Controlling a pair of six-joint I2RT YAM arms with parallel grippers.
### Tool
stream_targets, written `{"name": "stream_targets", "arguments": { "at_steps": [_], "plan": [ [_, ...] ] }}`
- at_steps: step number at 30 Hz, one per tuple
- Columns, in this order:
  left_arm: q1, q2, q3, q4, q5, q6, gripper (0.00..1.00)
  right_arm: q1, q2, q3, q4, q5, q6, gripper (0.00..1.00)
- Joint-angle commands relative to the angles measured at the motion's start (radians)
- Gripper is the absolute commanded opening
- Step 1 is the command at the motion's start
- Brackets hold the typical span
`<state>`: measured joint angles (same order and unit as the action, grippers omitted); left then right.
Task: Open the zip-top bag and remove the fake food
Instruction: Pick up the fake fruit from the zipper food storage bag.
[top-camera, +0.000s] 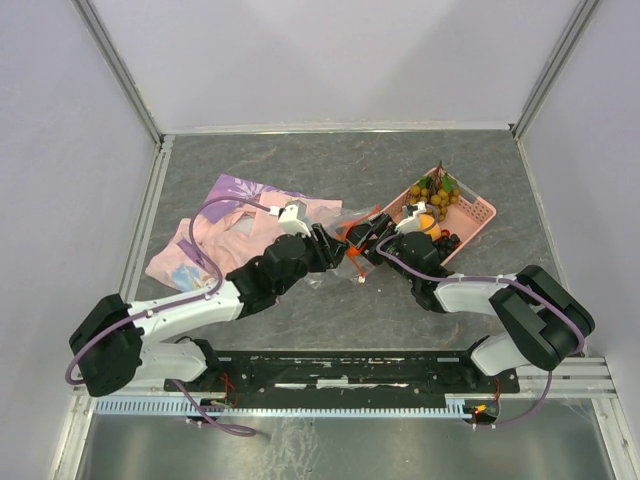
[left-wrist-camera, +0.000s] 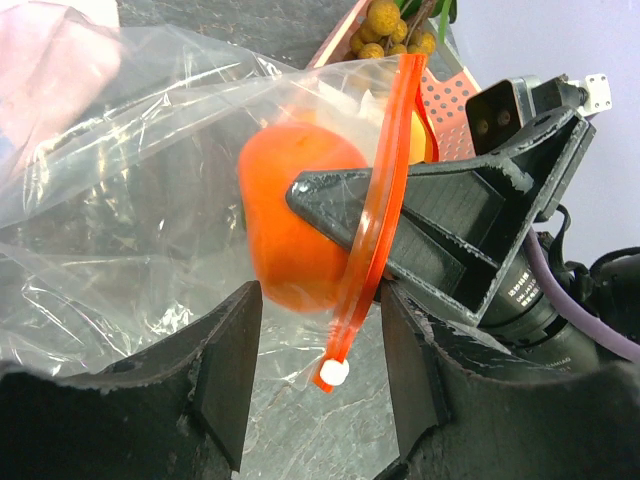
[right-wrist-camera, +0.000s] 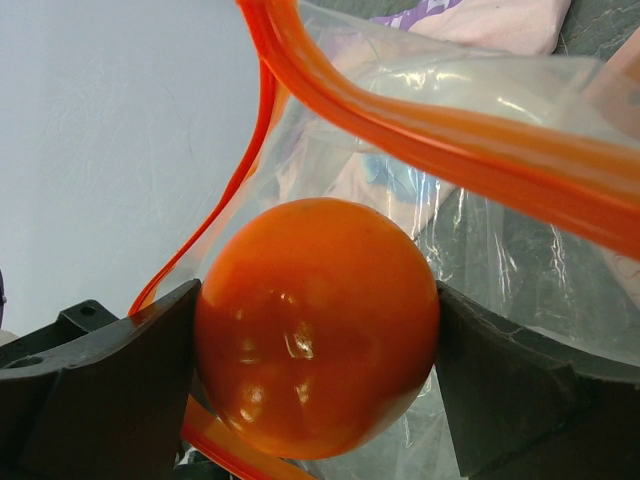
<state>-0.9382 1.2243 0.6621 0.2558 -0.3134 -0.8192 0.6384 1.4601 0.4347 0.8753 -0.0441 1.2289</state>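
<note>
The right claw (right-wrist-camera: 318, 300) is clenched on a glossy, round plastic orange fruit (right-wrist-camera: 312, 360). The fruit touches both of the claw's black fingers and sits inside the mouth of the clear, crinkly zip-top bag (left-wrist-camera: 130, 200). The bag's orange-red zip strip (left-wrist-camera: 385, 180) is parted and loops around the right claw's fingers. The left claw (left-wrist-camera: 320, 300) is closing at the bag's mouth, fingers apart. The strip's end, with its small white bead (left-wrist-camera: 333, 372), hangs in the gap between them; whether either pad touches the film I cannot tell. Close beside the right claw, on its far side, lies a pink perforated plastic basket (top-camera: 478, 213) holding tan-brown grape bunches (top-camera: 437, 193). Beside the left claw lies a pink-purple patterned cloth (top-camera: 240, 205) on the grey mottled table (top-camera: 420, 320). White print on the right claw's body is too small to read.
</note>
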Motion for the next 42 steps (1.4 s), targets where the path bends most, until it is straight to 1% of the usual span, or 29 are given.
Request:
{"name": "stream_targets", "arguments": {
  "at_steps": [1,4,6,12,15,17,23,31,35,42],
  "plan": [
    [0.000,0.014,0.059,-0.052,-0.049,0.056,0.56,-0.002,-0.008,0.002,0.065,0.003,-0.007,0.39],
    [0.001,0.029,0.080,-0.074,-0.060,0.070,0.52,-0.003,-0.006,0.001,0.068,0.001,-0.008,0.39],
    [0.002,0.034,0.085,-0.079,-0.060,0.076,0.42,-0.003,-0.008,0.000,0.068,0.001,-0.006,0.39],
    [0.015,0.024,0.084,-0.091,-0.063,0.085,0.16,-0.003,-0.029,-0.003,0.044,0.006,-0.023,0.39],
    [0.028,0.011,0.077,-0.098,-0.064,0.088,0.07,-0.002,-0.033,-0.009,0.041,0.007,-0.029,0.39],
    [0.040,-0.001,0.069,-0.101,-0.066,0.090,0.03,-0.003,-0.036,-0.015,0.038,0.008,-0.031,0.39],
    [0.086,-0.028,0.040,-0.104,-0.042,0.091,0.03,-0.003,-0.061,-0.030,0.016,0.013,-0.055,0.39],
    [0.137,-0.015,0.035,-0.092,0.046,0.082,0.03,-0.003,-0.089,-0.033,0.001,-0.008,-0.097,0.39],
    [0.153,0.006,0.041,-0.095,0.090,0.077,0.03,-0.003,-0.077,-0.032,0.038,-0.034,-0.100,0.39],
    [0.171,0.044,0.031,-0.087,0.142,0.066,0.03,-0.003,0.004,-0.014,0.176,-0.112,-0.050,0.38]
  ]
}}
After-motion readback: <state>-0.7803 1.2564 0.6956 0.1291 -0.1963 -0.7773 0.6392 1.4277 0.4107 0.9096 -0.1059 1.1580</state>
